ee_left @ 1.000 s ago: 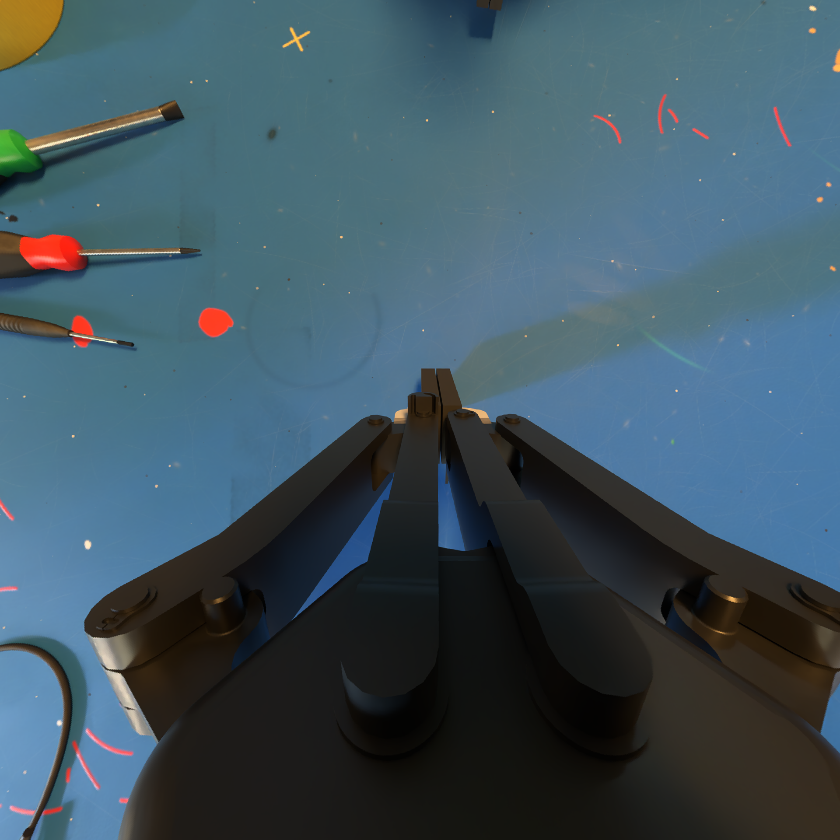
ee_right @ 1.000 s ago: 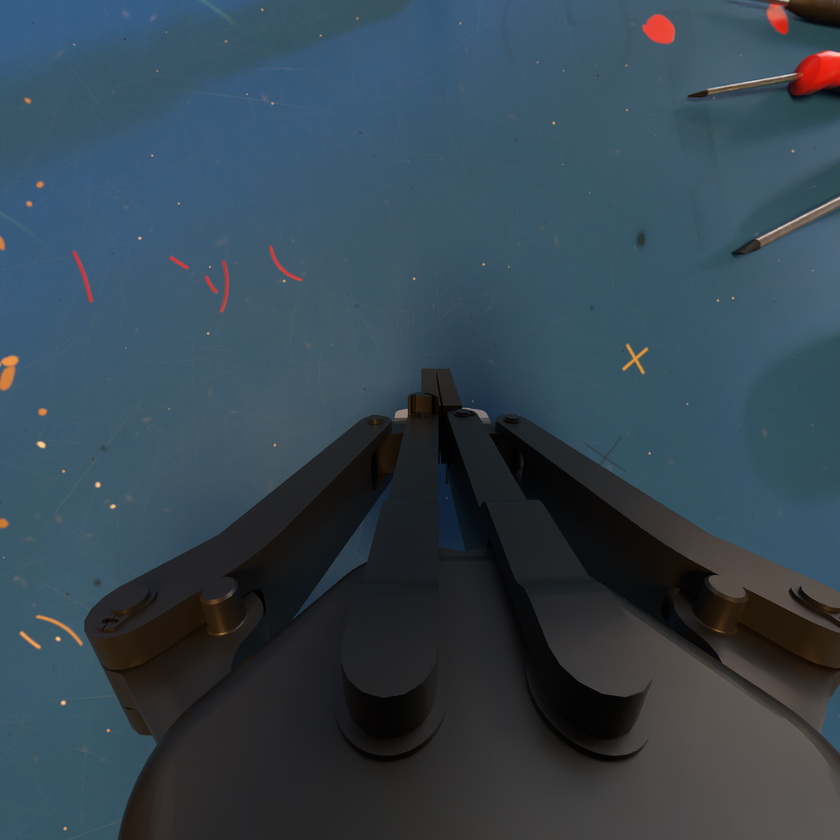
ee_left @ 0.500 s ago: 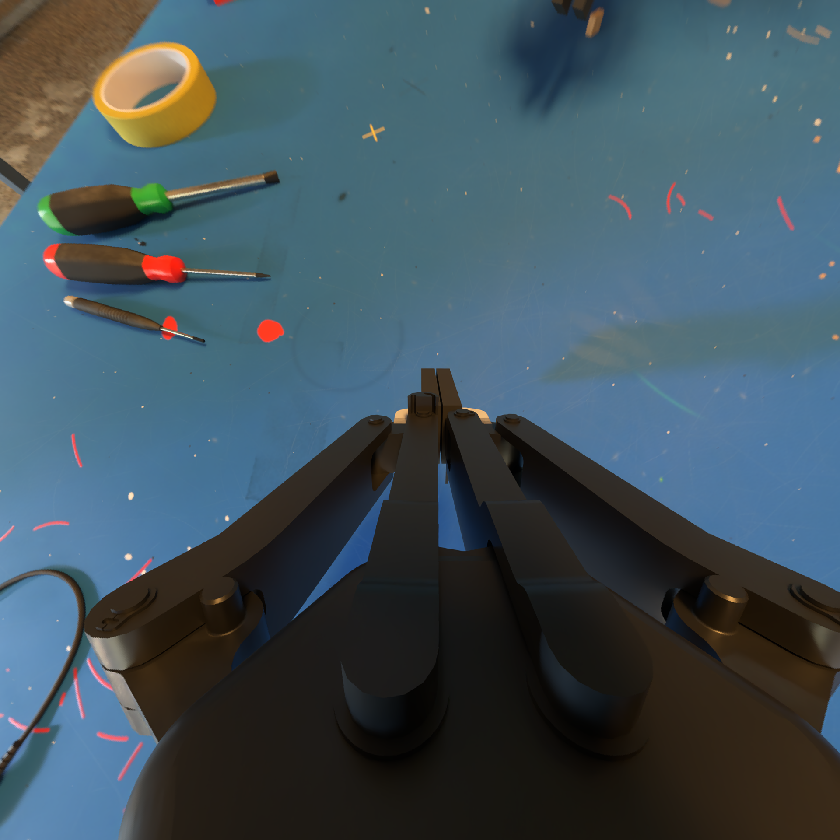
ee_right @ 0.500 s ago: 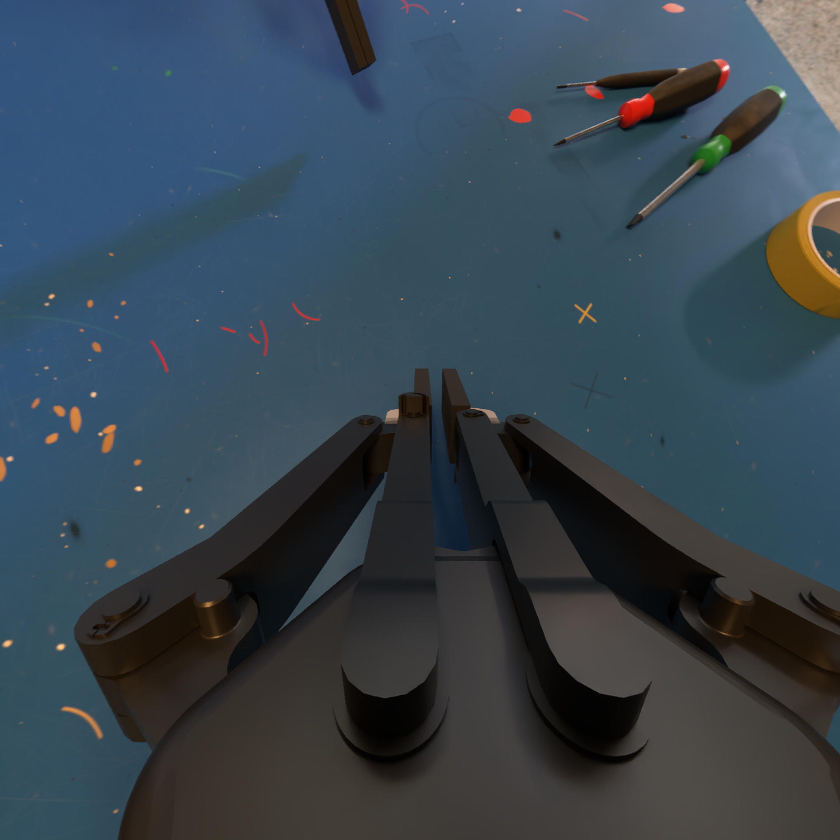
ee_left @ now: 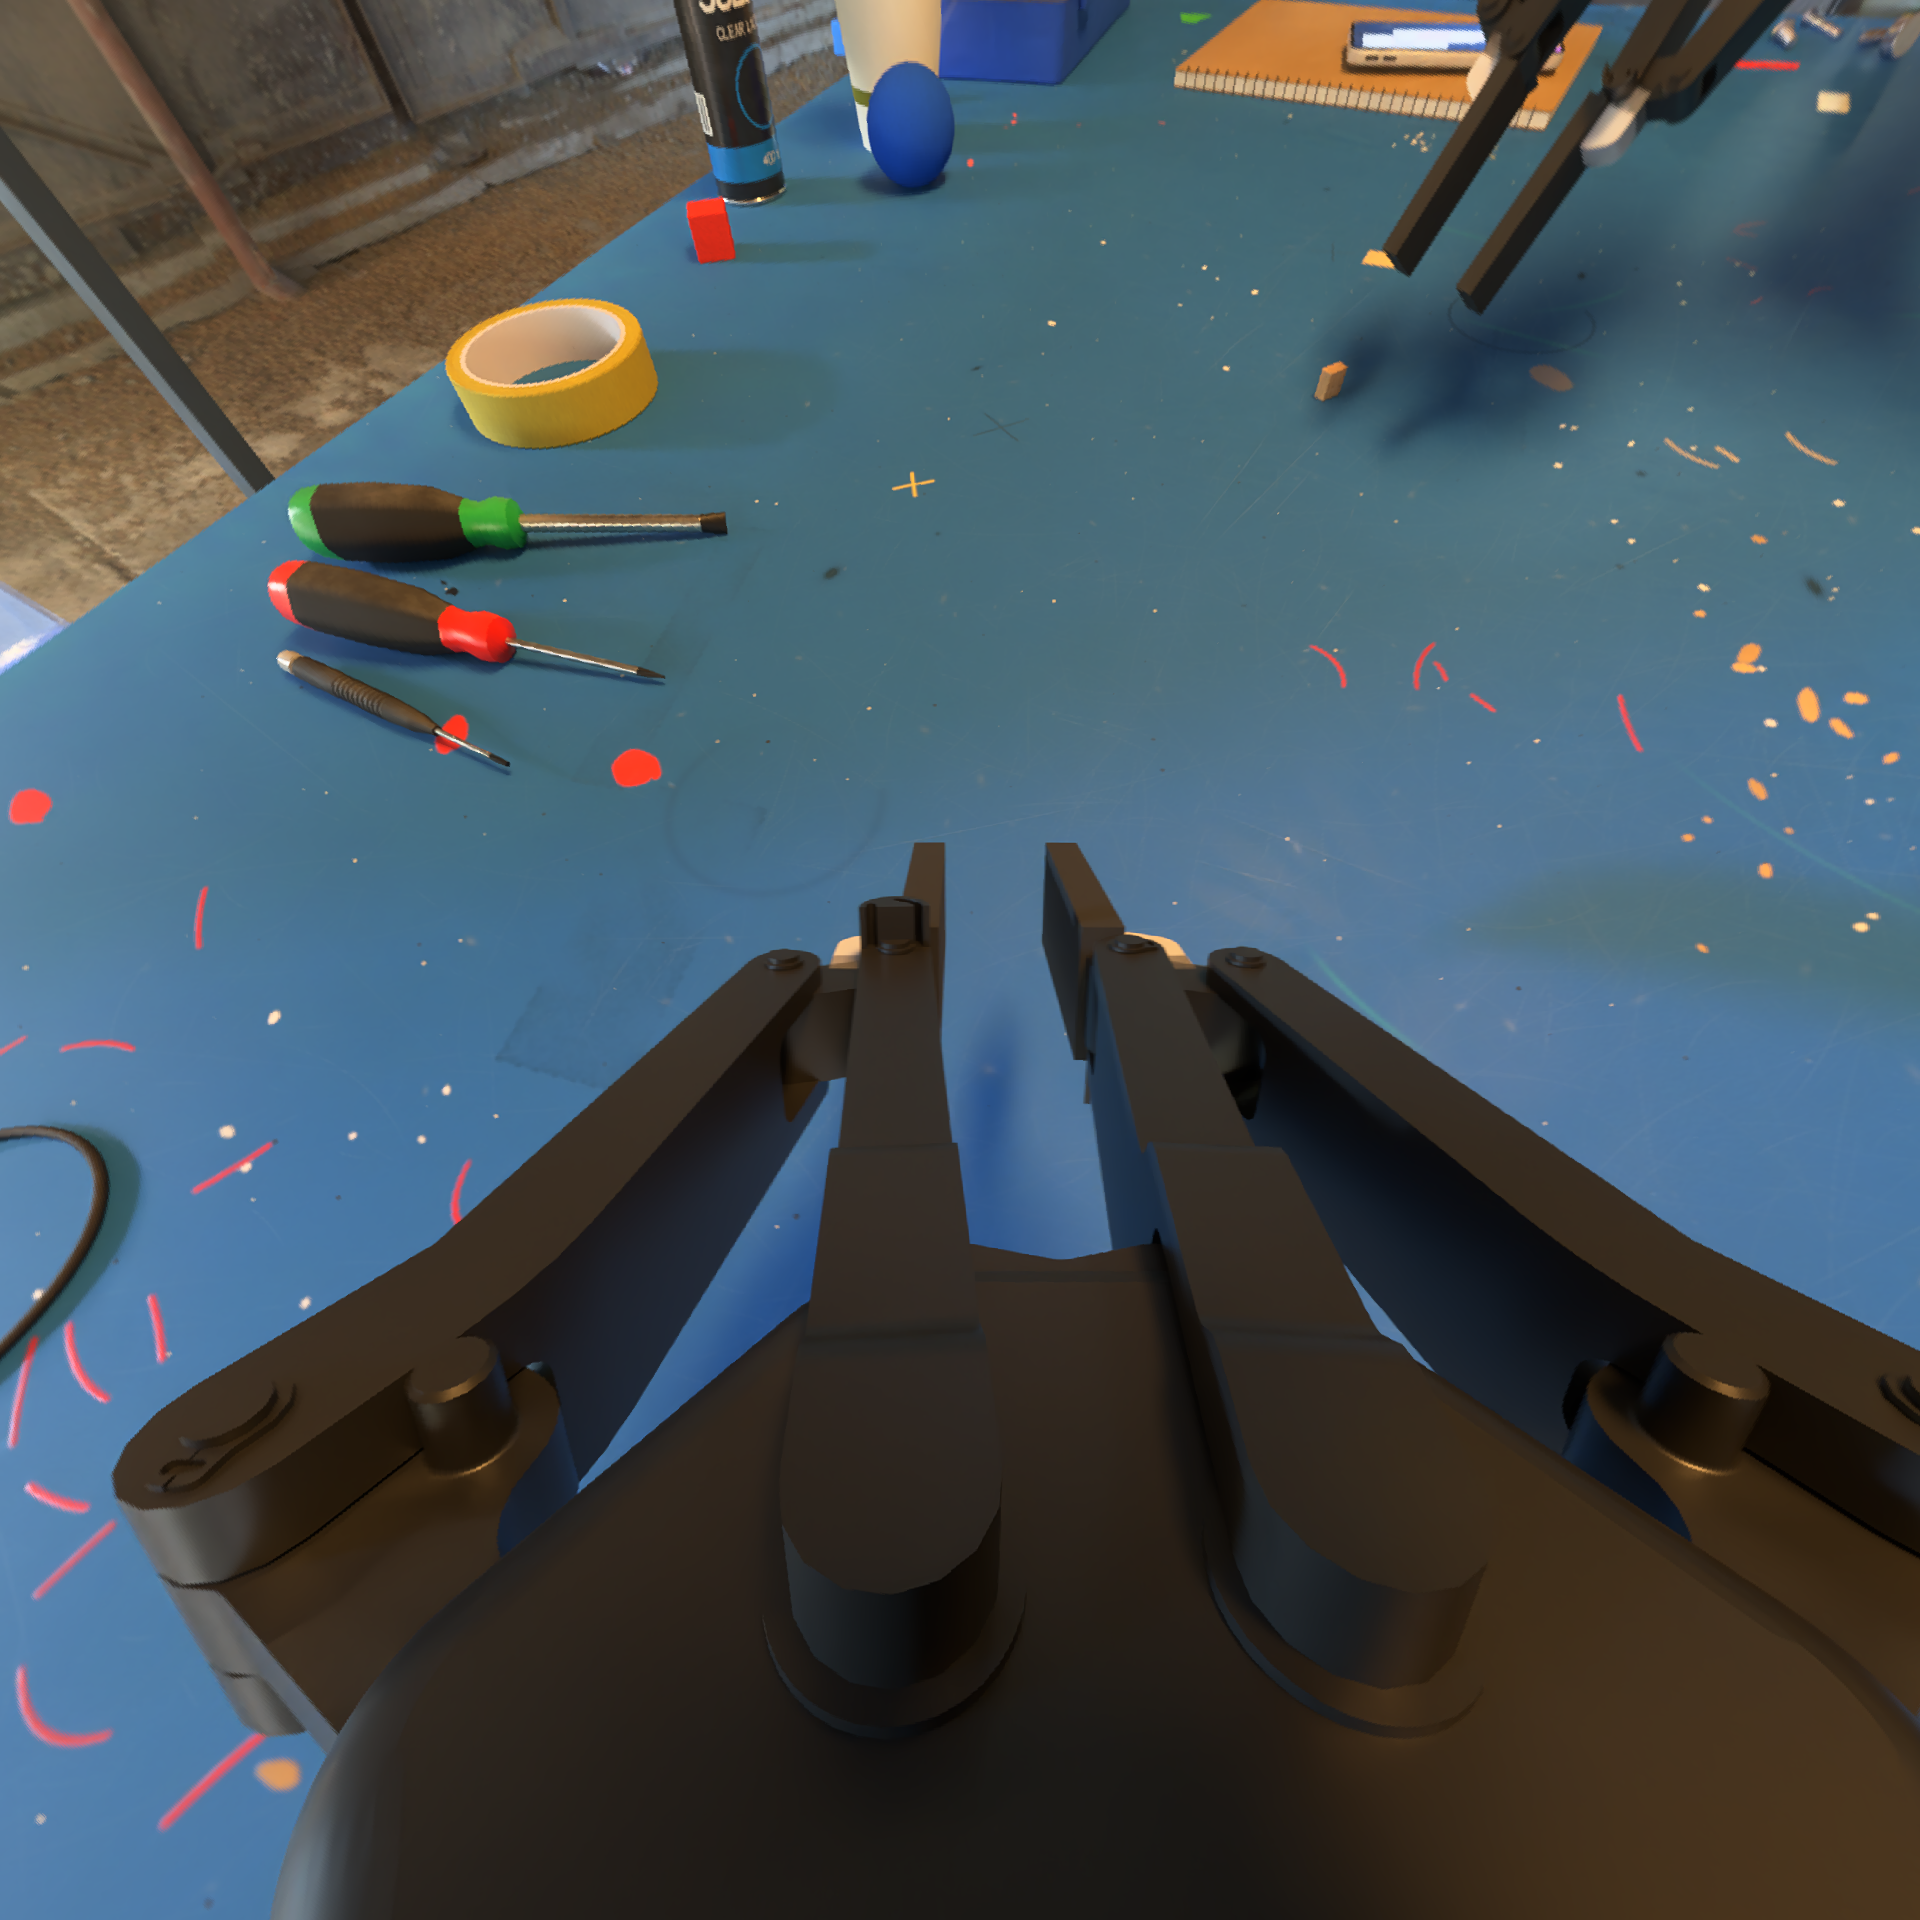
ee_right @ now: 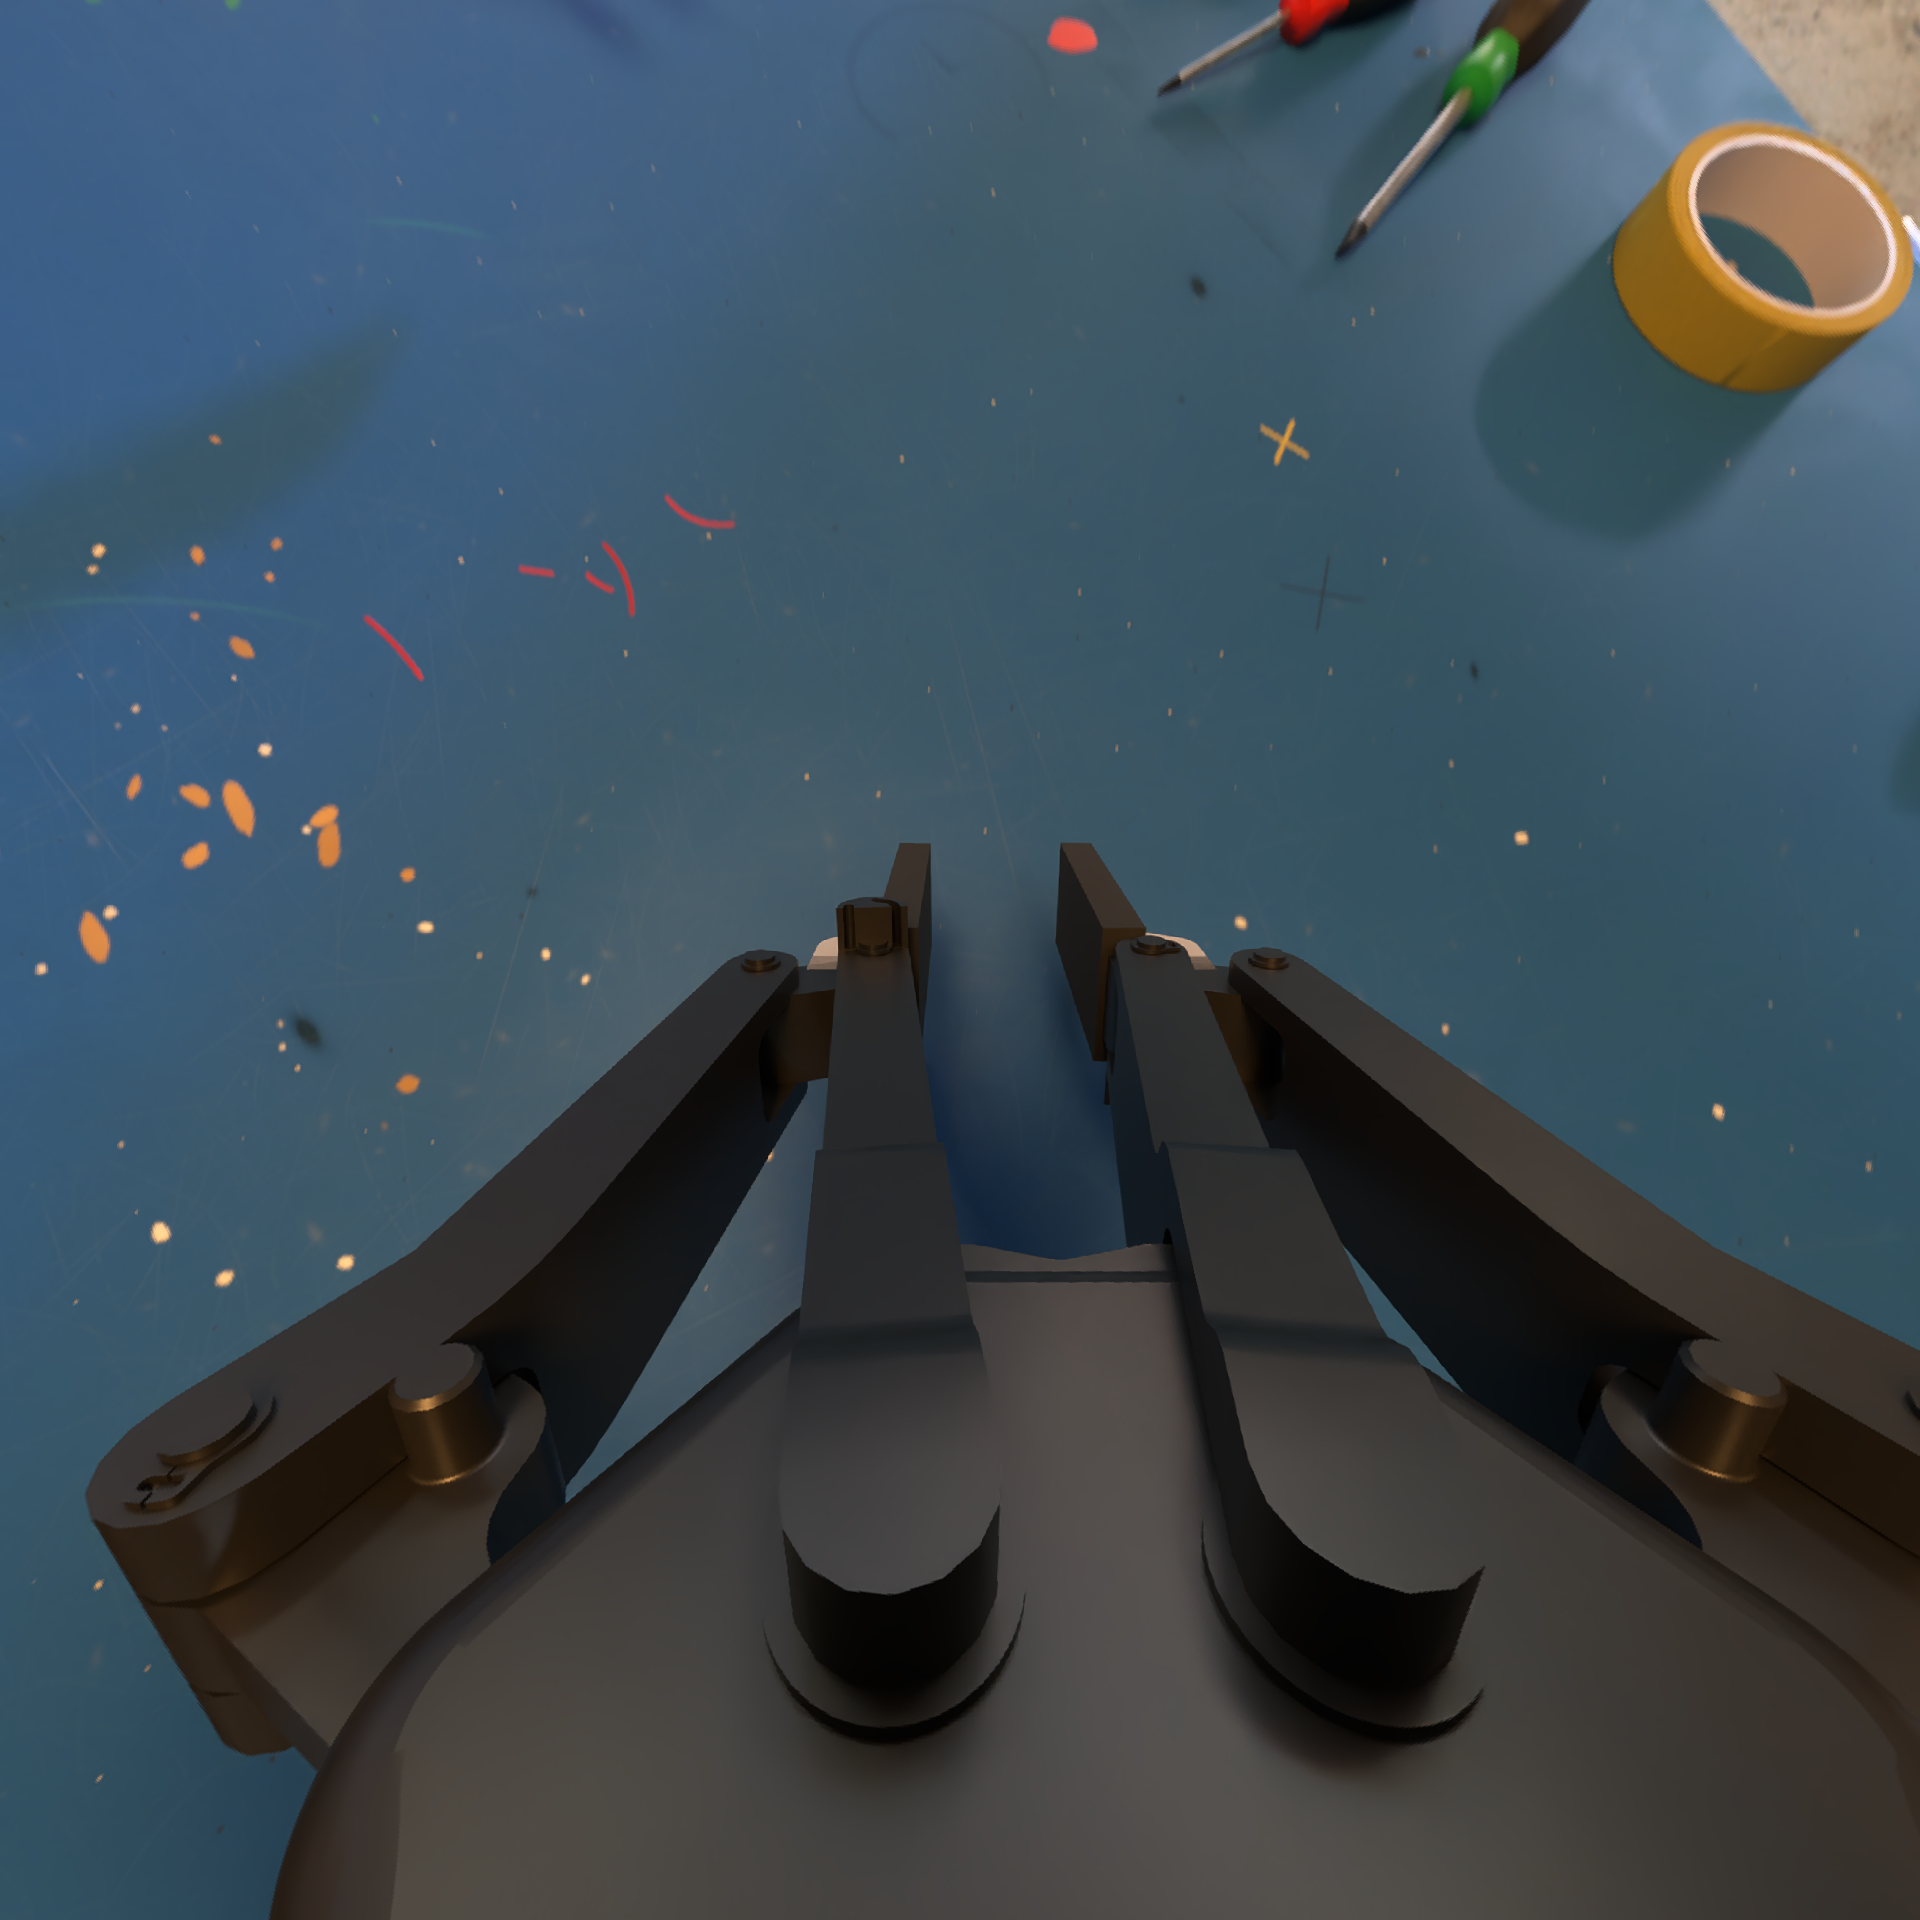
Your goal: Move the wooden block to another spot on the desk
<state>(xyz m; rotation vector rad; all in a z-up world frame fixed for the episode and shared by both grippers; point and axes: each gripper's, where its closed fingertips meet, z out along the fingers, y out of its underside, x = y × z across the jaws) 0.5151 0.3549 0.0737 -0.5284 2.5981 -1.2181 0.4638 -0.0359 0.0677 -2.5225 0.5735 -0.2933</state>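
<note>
The wooden block (ee_left: 1330, 380) is a small tan piece lying on the blue desk (ee_left: 1091, 644), far ahead and to the right in the left wrist view. My left gripper (ee_left: 992, 868) hangs above the desk, well short of the block, with its jaws parted by a narrow gap and nothing between them. My right gripper (ee_right: 992, 868) is also slightly open and empty over bare desk (ee_right: 935, 416); the block is not in its view. In the left wrist view the right gripper (ee_left: 1439, 286) hangs just beyond and to the right of the block.
A yellow tape roll (ee_left: 551, 372) (ee_right: 1766, 255) and three screwdrivers (ee_left: 416, 520) lie along the left desk edge. A red cube (ee_left: 711, 229), a can (ee_left: 738, 104), a blue ball (ee_left: 910, 125) and an orange notebook (ee_left: 1351, 52) stand farther back. A black cable (ee_left: 73, 1216) lies near left.
Both grippers have risen away from the desk, so more of it shows. Both went from shut to slightly open. The block and the far objects have come into the left wrist view.
</note>
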